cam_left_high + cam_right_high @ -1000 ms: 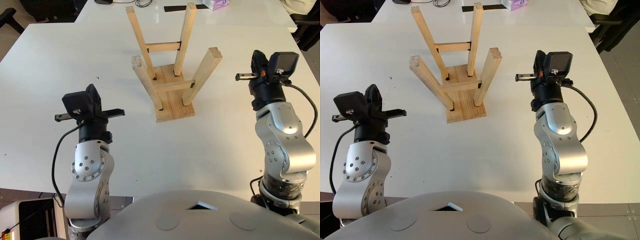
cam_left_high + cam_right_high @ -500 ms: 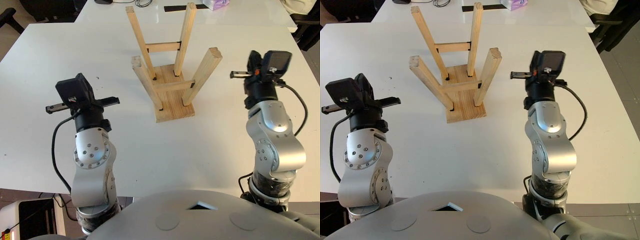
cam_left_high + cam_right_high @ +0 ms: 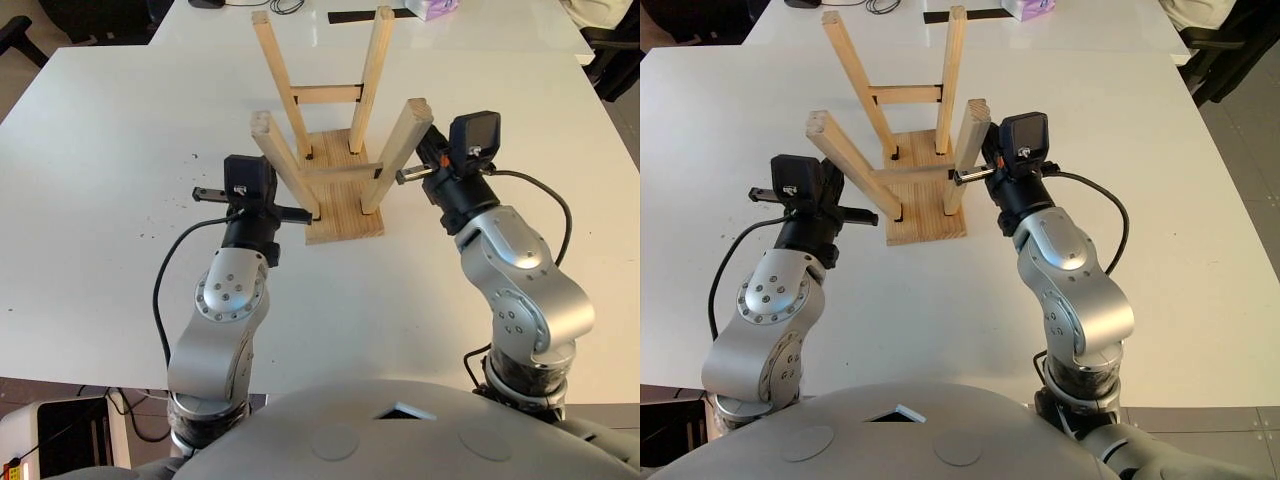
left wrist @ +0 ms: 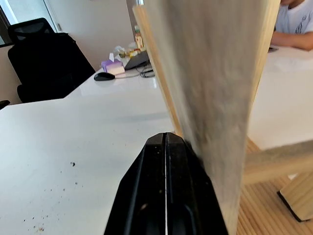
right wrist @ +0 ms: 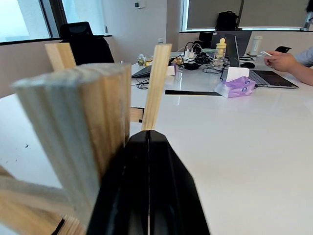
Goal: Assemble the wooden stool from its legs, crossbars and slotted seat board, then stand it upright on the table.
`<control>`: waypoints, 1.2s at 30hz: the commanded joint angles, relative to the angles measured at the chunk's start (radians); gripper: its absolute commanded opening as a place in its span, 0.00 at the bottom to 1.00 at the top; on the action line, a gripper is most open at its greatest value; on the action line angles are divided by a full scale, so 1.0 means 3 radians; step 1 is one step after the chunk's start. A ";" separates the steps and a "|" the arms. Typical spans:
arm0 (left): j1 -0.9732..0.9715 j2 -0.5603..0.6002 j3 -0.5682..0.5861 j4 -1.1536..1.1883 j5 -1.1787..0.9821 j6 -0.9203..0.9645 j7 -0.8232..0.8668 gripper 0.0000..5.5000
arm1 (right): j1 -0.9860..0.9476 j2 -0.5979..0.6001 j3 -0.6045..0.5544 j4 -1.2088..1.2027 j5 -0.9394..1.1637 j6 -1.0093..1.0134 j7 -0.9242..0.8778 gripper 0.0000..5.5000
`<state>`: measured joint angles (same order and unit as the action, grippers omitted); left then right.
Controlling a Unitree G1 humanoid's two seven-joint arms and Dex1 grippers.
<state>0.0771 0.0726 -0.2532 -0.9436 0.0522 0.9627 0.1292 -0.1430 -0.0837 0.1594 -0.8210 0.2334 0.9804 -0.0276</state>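
Bare table (image 3: 110,130) left, right and at frame bottom is free; inward, the lower-left leg (image 3: 285,165) sits just beside my left gripper (image 4: 166,141), lower-right leg (image 3: 397,150) beside my right gripper (image 5: 148,137), crossbar (image 3: 345,172) blocking between them.

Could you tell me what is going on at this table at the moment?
The robot is working on a wooden stool, which sits upside down on the white table: seat board flat on the surface, four legs up, crossbars fitted between them. The left gripper is close beside the near left leg and the right gripper beside the near right leg. Both are shut, each leg alongside, not gripped. The stool is not yet upright.
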 commanded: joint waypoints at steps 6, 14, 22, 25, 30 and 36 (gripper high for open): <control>0.0275 -0.0175 0.0532 -0.0072 -0.0085 -0.0195 -0.0027 0.00 | 0.0007 -0.0237 -0.0405 0.0188 -0.0447 -0.0232 -0.0210 0.00; -0.1224 -0.0418 0.2012 0.0106 -0.1338 0.0045 -0.0284 0.00 | -0.1091 0.0244 -0.1100 0.0319 0.0503 -0.0061 0.0088 0.00; -0.2432 -0.0392 0.1901 0.0289 -0.2158 0.0693 -0.0333 0.00 | -0.1815 0.0139 -0.1029 0.0639 0.0888 0.0042 0.0327 0.00; -0.2466 -0.0346 0.1820 0.0434 -0.2148 0.0772 -0.0233 0.00 | -0.1760 0.0108 -0.0915 0.0737 0.0871 -0.0053 0.0378 0.00; -0.2462 -0.0280 0.1709 0.0712 -0.2002 0.0725 -0.0126 0.00 | -0.1778 0.0127 -0.0681 0.1016 0.0734 -0.0351 0.0413 0.00; -0.2576 -0.0181 0.1825 0.0687 -0.2113 0.0604 -0.0175 0.00 | -0.1957 0.0140 -0.0863 0.0963 0.0863 -0.0587 0.0406 0.00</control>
<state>-0.6588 0.0058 0.2786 -0.7116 -0.5534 1.1473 0.0809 -0.6984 -0.0426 -0.0762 -0.5155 0.4720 0.8237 0.0994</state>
